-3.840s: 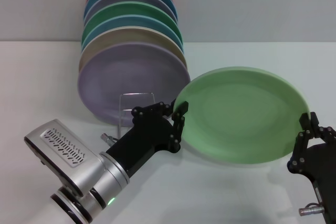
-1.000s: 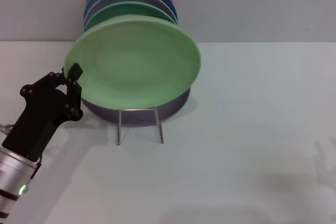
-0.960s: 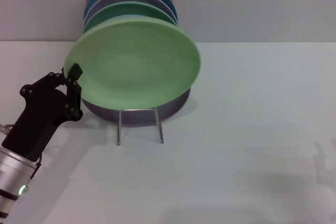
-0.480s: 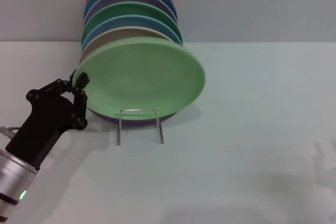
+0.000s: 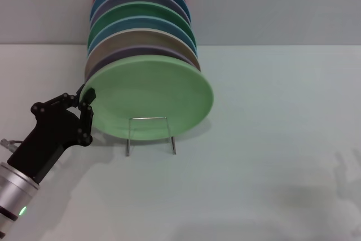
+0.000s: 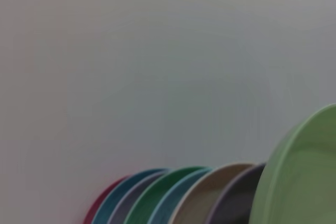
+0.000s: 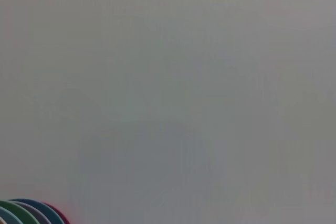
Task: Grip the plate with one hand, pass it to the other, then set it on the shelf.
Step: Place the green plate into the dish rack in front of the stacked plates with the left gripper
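- The left gripper is pinching the plate at its 9 o'clock rim.
- The plate is being lowered frontmost into the shelf, in front of a row of upright plates.
- The right gripper is staying out of sight.

No readable text or labels anywhere (wrist views perhaps too blurry).

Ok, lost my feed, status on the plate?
Left tool shut on plate rim. Plate at front of rack, still being lowered in. Right arm out of view. Nothing blocking.
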### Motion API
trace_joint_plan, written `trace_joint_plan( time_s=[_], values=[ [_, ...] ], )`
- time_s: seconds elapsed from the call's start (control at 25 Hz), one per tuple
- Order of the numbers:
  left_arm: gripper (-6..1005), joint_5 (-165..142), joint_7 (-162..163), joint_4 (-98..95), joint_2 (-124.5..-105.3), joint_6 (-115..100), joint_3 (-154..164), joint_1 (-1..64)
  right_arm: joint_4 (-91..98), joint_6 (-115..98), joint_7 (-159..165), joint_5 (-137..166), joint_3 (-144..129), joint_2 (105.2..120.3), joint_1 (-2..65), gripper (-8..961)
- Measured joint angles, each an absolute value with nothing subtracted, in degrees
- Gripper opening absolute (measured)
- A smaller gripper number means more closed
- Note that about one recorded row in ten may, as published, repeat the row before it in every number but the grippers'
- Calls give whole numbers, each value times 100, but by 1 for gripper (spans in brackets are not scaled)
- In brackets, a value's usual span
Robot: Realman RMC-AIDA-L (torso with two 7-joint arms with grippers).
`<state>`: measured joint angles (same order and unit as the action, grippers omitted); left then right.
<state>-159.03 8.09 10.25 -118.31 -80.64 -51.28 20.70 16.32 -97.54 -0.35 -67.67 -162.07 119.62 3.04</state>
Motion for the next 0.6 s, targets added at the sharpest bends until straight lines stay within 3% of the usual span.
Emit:
trace_joint_plan(
  time_s=[0.6],
  values=[
    [71, -15898, 803, 959, -11842, -7754, -4985, 2099, 1679, -9640, -35, -6765, -16207, 11956, 365, 423]
  ],
)
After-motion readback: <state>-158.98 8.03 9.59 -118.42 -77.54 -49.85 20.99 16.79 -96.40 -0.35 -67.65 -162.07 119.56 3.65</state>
